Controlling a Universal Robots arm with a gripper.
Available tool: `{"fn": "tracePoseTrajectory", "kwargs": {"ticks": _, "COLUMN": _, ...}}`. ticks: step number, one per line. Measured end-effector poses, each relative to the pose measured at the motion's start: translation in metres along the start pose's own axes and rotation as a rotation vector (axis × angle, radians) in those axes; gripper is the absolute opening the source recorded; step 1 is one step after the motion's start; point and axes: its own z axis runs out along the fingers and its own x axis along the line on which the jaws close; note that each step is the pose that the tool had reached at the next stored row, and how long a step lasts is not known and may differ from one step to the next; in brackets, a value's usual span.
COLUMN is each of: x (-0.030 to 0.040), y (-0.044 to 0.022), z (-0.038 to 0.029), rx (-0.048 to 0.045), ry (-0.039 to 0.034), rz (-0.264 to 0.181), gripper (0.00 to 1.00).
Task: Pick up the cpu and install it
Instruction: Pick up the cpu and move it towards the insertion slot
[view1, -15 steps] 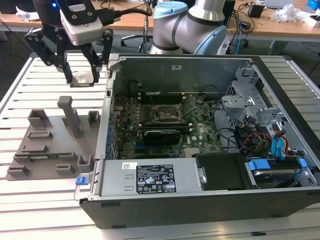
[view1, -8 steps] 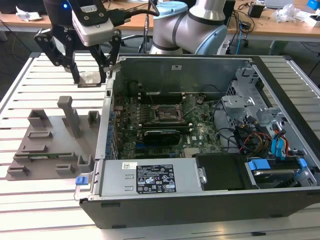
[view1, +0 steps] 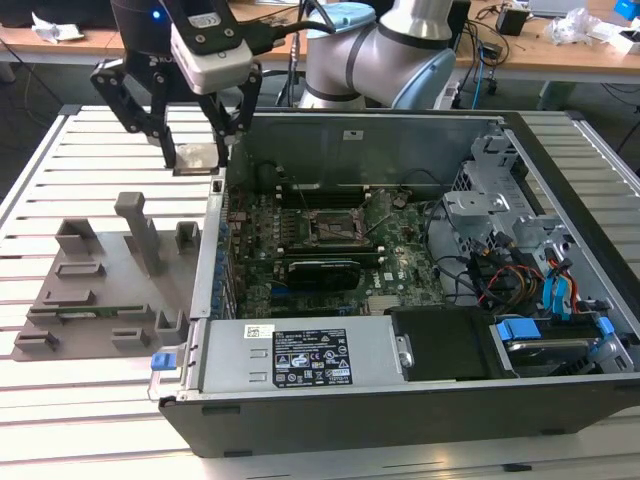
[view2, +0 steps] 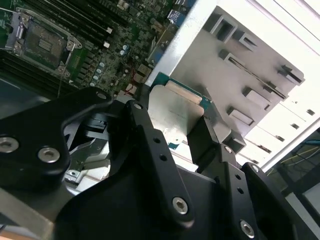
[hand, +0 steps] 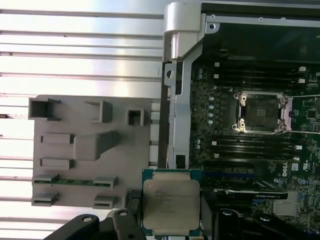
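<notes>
Exterior view: gripper (view1: 198, 160) fingers pinching cpu (view1: 200, 157) over slatted table (view1: 80, 140), beside open case (view1: 350, 420); grey jig (view1: 100, 300) on table; wooden desks (view1: 560, 55) behind.

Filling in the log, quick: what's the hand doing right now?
Hand: closed on the cpu, holding it by two opposite edges.

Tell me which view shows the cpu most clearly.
The first wrist view: the cpu turns its silvery top to the camera. The second wrist view shows it slanted, held in the hand; the exterior view shows it small.
</notes>
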Motion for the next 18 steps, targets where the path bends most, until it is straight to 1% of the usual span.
{"fn": "tracePoseTrajectory", "kwargs": {"ticks": 6, "x": -0.0109, "y": -0.0002, "z": 0.0009, "rx": -0.0001, "ry": 0.0000, "rz": 0.000, "gripper": 0.55}}
{"fn": "tracePoseTrajectory", "kwargs": {"ticks": 9, "x": -0.0190, "y": -0.0004, "z": 0.0017, "rx": 0.0000, "ry": 0.0000, "rz": 0.000, "gripper": 0.55}}
{"fn": "tracePoseTrajectory", "kwargs": {"ticks": 13, "x": -0.0263, "y": -0.0005, "z": 0.0029, "rx": 0.0001, "ry": 0.0001, "rz": 0.000, "gripper": 0.55}}
{"fn": "tracePoseTrajectory", "kwargs": {"ticks": 14, "x": -0.0291, "y": -0.0005, "z": 0.0036, "rx": 0.0000, "ry": 0.0001, "rz": 0.000, "gripper": 0.55}}
{"fn": "tracePoseTrajectory", "kwargs": {"ticks": 16, "x": -0.0324, "y": -0.0003, "z": 0.0044, "rx": 0.0001, "ry": 0.0002, "rz": 0.000, "gripper": 0.55}}
{"fn": "tracePoseTrajectory", "kwargs": {"ticks": 18, "x": -0.0372, "y": 0.0001, "z": 0.0072, "rx": -0.0001, "ry": 0.0003, "rz": 0.000, "gripper": 0.55}}
